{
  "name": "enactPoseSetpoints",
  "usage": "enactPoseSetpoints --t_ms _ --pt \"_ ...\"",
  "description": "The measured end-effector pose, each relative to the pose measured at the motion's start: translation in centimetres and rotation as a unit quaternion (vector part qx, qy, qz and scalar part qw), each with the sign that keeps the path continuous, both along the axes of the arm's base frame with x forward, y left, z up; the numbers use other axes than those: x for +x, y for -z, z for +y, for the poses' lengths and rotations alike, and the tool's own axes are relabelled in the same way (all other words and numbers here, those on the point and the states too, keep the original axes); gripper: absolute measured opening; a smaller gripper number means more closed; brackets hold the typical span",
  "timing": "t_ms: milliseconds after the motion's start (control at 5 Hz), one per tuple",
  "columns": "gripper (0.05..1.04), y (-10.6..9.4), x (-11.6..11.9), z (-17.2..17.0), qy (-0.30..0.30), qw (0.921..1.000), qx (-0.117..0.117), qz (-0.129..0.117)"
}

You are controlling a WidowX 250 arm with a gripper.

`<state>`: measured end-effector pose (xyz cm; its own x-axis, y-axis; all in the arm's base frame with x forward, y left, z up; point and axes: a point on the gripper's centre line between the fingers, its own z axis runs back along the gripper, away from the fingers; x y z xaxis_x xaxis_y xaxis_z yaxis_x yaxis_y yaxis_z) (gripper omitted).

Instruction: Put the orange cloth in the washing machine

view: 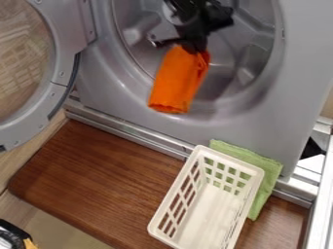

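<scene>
One end of the orange cloth [177, 81] is pinched in the nearly closed fingers [193, 44] at twelve o'clock, so it dangles by the washing machine [257, 127] opening, presumably for release inside.

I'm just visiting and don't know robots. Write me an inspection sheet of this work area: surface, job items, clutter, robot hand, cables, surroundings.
Surface: brown wooden board below the washing machine.
Job's things: orange cloth hanging at the machine's round opening; how far inside, cannot tell. Door open to the left.
Clutter: white slotted basket on the board, overlapping a green cloth.
Gripper: black gripper, fingers pinching the orange cloth's upper end.
Cables: nothing seen.
Surroundings: metal rail along the machine's lower edge; dark object at lower left, unidentifiable.
</scene>
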<state>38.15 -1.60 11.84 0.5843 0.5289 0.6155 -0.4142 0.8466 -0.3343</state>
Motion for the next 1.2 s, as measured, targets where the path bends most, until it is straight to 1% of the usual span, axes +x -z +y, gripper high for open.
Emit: enactPoseSetpoints --t_ms 200,400,600,800,1000,1200 --pt "0.051 1.6 1.4 -0.4 0.018 0.9997 -0.016 -0.001" --pt "0.051 3.7 2.1 -0.9 0.032 0.9993 -0.019 0.008" --pt "0.076 4.5 2.4 -1.3 0.046 0.9987 -0.022 0.01" --pt "0.223 4.5 2.4 -1.1 0.047 0.9984 -0.03 0.011" --pt "0.475 5.3 1.6 -1.0 0.041 0.9982 -0.037 0.023" --pt "0.782 4.7 1.0 -1.2 0.042 0.9979 -0.046 0.015"
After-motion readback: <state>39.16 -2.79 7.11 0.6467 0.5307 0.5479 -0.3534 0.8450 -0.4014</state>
